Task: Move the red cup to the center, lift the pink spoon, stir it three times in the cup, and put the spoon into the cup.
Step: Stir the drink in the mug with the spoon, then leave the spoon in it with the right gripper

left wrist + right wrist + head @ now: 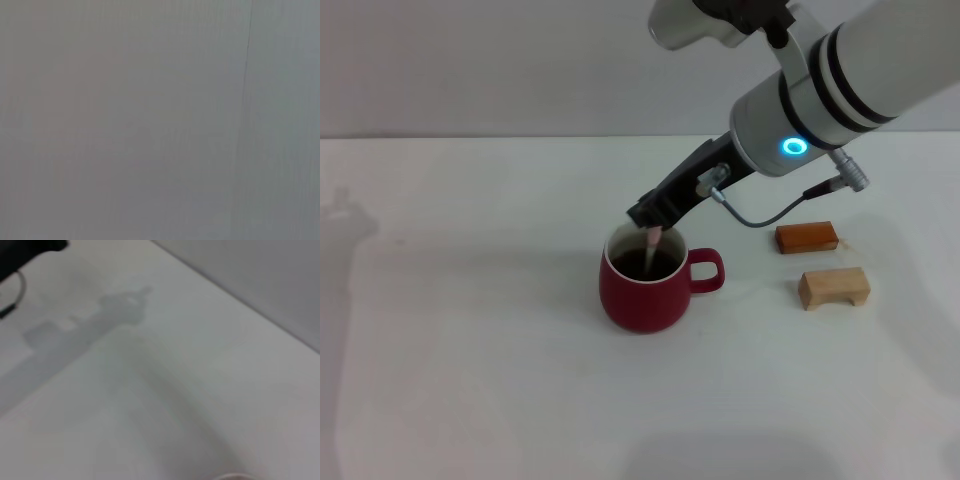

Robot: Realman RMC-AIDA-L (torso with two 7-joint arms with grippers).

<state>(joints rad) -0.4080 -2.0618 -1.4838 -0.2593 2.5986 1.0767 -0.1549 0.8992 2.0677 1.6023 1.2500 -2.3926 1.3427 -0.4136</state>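
The red cup stands upright near the middle of the white table, its handle pointing to the right. My right gripper hangs just over the cup's far rim and is shut on the pink spoon, whose pale shaft pokes down into the cup; the spoon's bowl is hidden inside. The left gripper is out of view; the left wrist view shows only a plain grey surface. The right wrist view shows bare table and arm shadows.
Two small wooden blocks lie right of the cup: a reddish-brown one and a pale one in front of it. The right arm reaches in from the upper right.
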